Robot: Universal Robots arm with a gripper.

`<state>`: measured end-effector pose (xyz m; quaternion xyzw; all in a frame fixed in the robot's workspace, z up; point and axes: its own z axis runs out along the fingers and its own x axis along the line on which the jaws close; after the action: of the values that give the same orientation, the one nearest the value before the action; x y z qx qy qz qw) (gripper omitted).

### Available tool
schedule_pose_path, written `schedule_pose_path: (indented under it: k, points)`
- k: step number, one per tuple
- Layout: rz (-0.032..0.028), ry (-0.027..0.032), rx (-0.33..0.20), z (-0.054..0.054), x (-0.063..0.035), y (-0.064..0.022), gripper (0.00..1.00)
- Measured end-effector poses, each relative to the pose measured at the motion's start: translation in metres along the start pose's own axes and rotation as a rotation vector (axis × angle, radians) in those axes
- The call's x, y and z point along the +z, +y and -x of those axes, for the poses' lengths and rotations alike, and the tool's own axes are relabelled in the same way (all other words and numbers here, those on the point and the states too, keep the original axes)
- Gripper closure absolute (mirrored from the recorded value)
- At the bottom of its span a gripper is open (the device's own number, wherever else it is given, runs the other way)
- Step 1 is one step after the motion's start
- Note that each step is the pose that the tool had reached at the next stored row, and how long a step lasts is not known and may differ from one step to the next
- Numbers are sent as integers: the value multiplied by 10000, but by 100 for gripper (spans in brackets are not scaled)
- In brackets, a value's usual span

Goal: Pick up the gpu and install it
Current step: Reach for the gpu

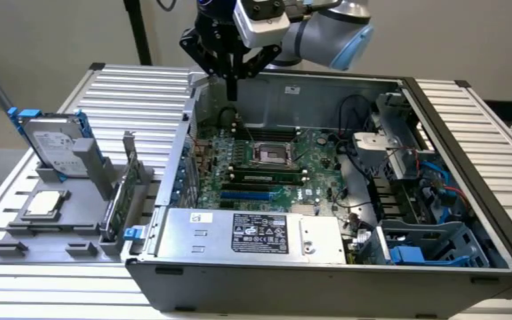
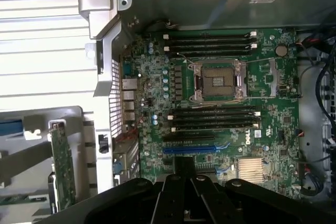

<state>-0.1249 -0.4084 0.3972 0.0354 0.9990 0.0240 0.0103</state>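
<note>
The gpu [image 1: 121, 195] stands on its edge in a grey holder [image 1: 69, 230] outside the case, on the exterior view's left. It is a thin green board with a silver bracket at one end. In the wrist view the gpu [image 2: 62, 169] shows beside the case wall. My gripper [image 1: 232, 88] hangs shut and holds nothing, above the rear part of the open computer case [image 1: 452, 140] and well apart from the gpu. In the wrist view my gripper [image 2: 184, 170] points down over the motherboard [image 2: 220, 119], near the blue expansion slot [image 2: 189, 149].
A silver hard drive with blue rails [image 1: 54, 141] and a square CPU chip [image 1: 45, 203] also sit in the holder. Inside the case are the empty CPU socket [image 1: 271, 155], memory sticks [image 1: 261, 179], a power supply [image 1: 256, 233] and cables [image 1: 416, 180]. A ribbed metal table [image 1: 141, 87] carries everything.
</note>
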Motion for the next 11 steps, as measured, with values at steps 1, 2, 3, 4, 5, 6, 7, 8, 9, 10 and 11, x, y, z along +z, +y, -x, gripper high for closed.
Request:
schedule_pose_path:
  k: [1, 2, 3, 4, 5, 6, 7, 8, 9, 10, 11]
  points:
    - [-1, 0, 2, -22, -2, -31, 89]
    - [-4, 1, 1, -48, -4, -60, 89]
    - [-4, -1, 0, -78, -6, -84, 89]
    - [-6, -1, -1, -112, -7, -107, 89]
    - [-7, -2, -1, -152, -9, -127, 89]
    - [-13, -2, -1, -195, -11, -143, 89]
    - [-16, -3, -1, -243, -12, -157, 89]
    - [-21, -4, 0, -287, -13, -168, 89]
    - [-27, -4, 0, -333, -14, -179, 89]
    - [-33, -5, -2, -377, -15, -189, 89]
    - [-39, -4, -1, -420, -16, -198, 89]
